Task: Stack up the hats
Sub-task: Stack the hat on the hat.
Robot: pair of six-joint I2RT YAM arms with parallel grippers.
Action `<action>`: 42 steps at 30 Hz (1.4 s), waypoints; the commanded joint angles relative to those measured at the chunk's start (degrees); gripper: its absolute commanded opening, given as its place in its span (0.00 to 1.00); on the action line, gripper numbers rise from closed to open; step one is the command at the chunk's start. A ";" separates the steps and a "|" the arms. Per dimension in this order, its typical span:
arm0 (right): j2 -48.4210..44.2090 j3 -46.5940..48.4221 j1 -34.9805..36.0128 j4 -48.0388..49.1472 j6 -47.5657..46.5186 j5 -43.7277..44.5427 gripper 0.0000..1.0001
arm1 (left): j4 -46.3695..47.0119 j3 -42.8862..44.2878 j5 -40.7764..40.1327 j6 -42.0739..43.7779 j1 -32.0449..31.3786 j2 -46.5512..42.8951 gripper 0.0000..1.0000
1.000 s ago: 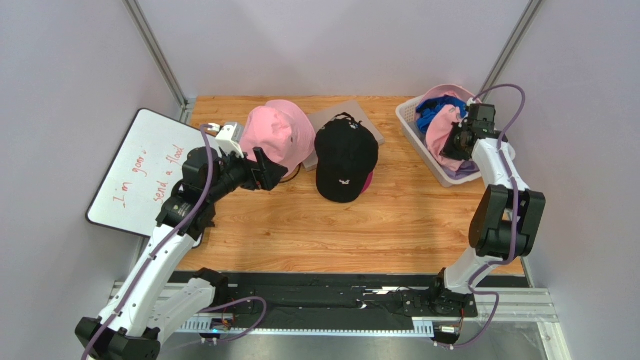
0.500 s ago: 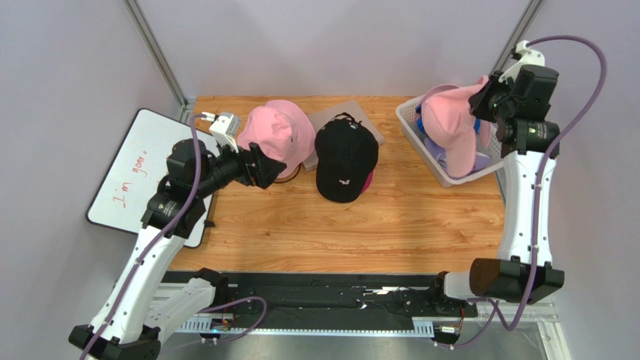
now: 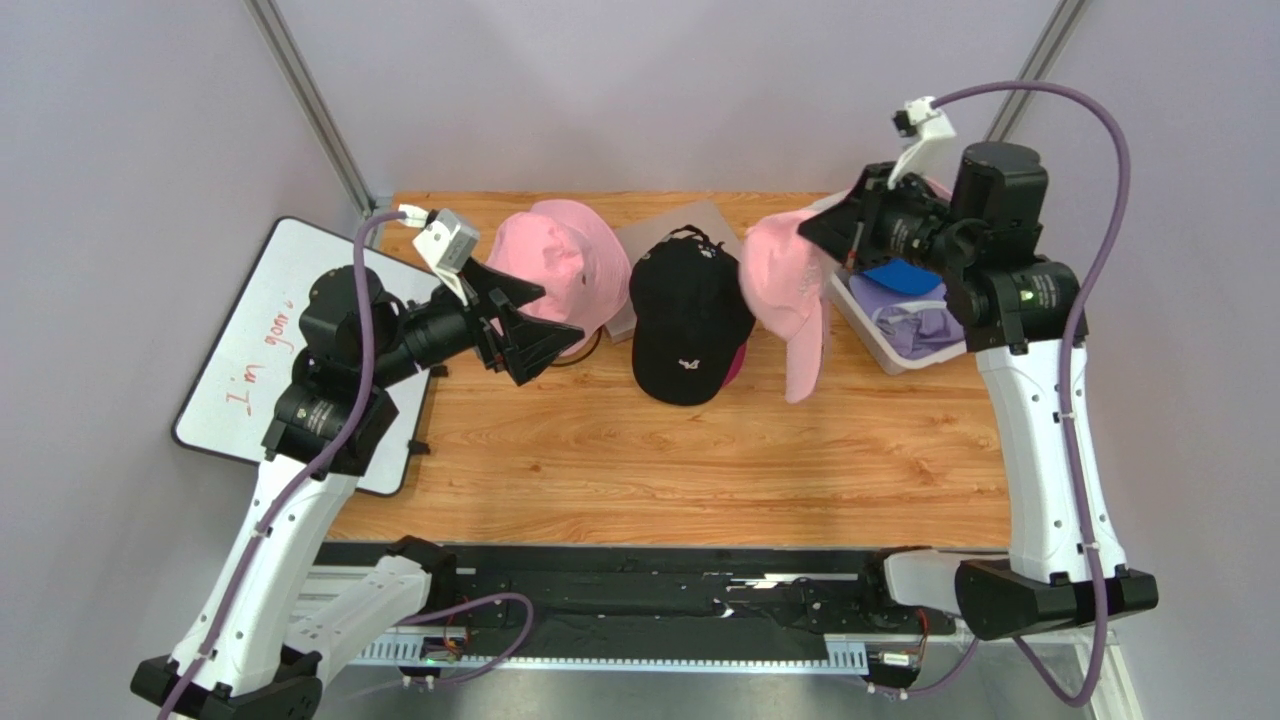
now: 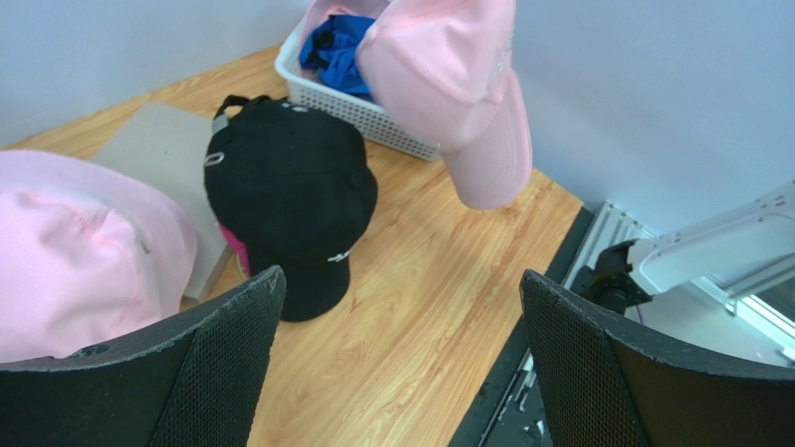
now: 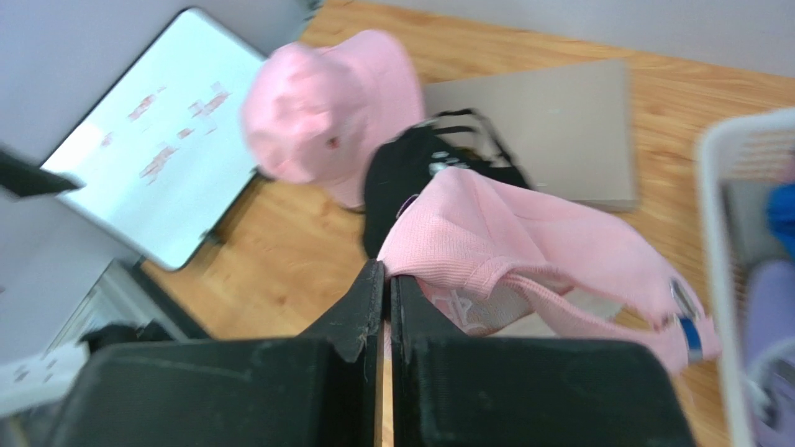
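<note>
A pale pink cap (image 3: 786,285) hangs in the air between the basket and the black cap, with my right gripper (image 3: 821,231) shut on its edge; the right wrist view shows the fabric (image 5: 523,237) pinched at the closed fingertips (image 5: 387,272). The black cap (image 3: 688,308) lies mid-table on top of a magenta cap (image 3: 735,365). A pink bucket hat (image 3: 564,263) sits to its left. My left gripper (image 3: 529,336) hovers open by that hat's near edge, with nothing between its fingers (image 4: 233,345). A blue hat (image 3: 902,278) and a lavender one (image 3: 920,320) lie in the basket.
The white mesh basket (image 3: 899,357) stands at the table's right rear. A flat grey board (image 3: 706,228) lies under the pink bucket hat and the black cap. A whiteboard (image 3: 271,353) with red writing leans off the left edge. Bare wood runs along the front (image 3: 676,465).
My right arm has lifted the pale pink cap out of the basket and swung it left toward the black cap. The left arm has risen slightly, still open.
</note>
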 commanded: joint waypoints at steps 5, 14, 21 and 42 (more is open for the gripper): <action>-3.36 0.01 11.76 4.42 2.13 -9.24 0.00 | 6.63 4.44 9.89 0.86 0.30 0.17 1.00; -0.81 -1.57 20.73 7.32 1.52 -26.99 0.00 | 15.95 4.70 25.61 0.43 0.30 0.33 1.00; 0.24 -4.65 29.33 7.15 -1.47 -33.85 0.00 | 10.61 6.37 24.67 5.08 -3.21 2.62 1.00; -1.43 -11.15 41.92 9.69 -10.80 -55.65 0.00 | 7.96 2.60 43.49 7.10 -12.53 9.39 1.00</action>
